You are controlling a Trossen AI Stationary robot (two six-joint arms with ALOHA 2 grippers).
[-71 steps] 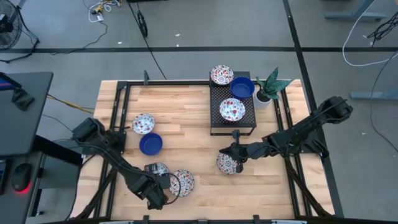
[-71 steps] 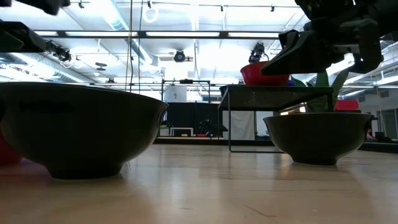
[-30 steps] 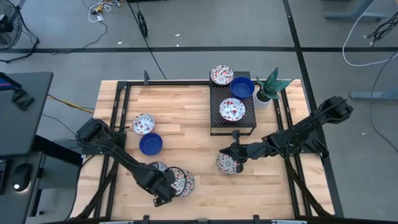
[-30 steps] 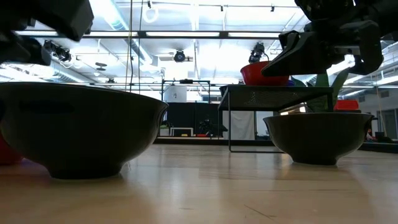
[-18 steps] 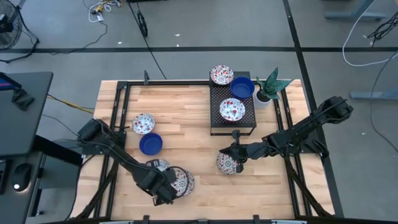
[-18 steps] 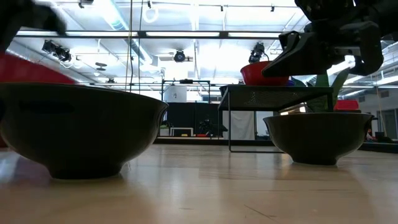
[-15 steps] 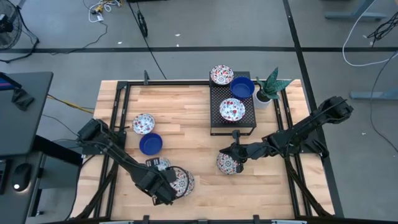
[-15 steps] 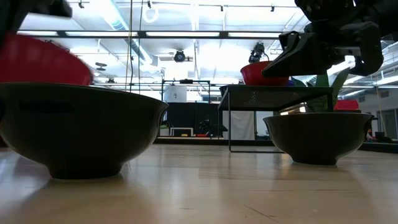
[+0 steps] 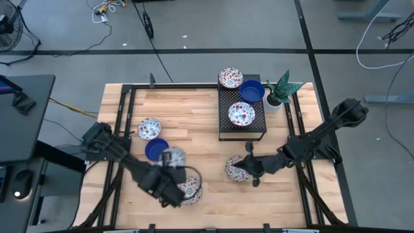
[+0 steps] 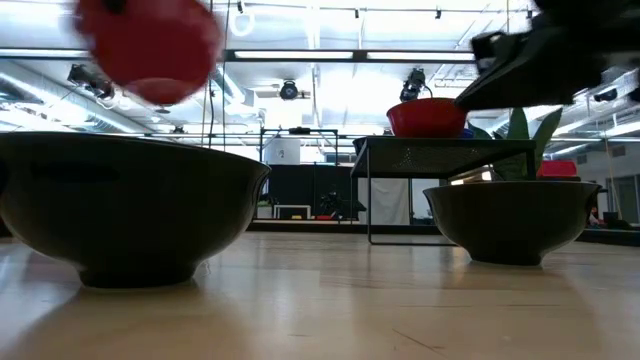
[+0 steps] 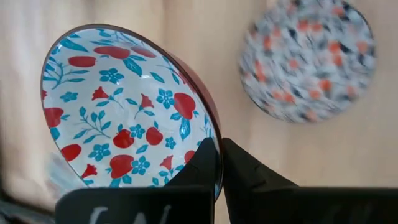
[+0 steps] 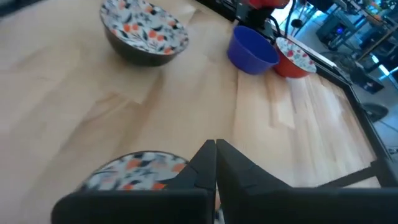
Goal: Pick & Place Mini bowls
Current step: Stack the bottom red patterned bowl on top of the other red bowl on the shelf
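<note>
- The left arm runs from its base at the table's left edge diagonally toward the near edge, wrist raised above the wooden table (image 9: 194, 123).
- The left gripper (image 11: 219, 163) has its fingers pinched together on the rim of a floral mini bowl (image 11: 124, 118), which is tilted and held off the table.
- The right arm reaches in from the table's right side, stretched low toward the middle.
- The right gripper (image 12: 216, 158) has its fingers pressed together with nothing between them.
</note>
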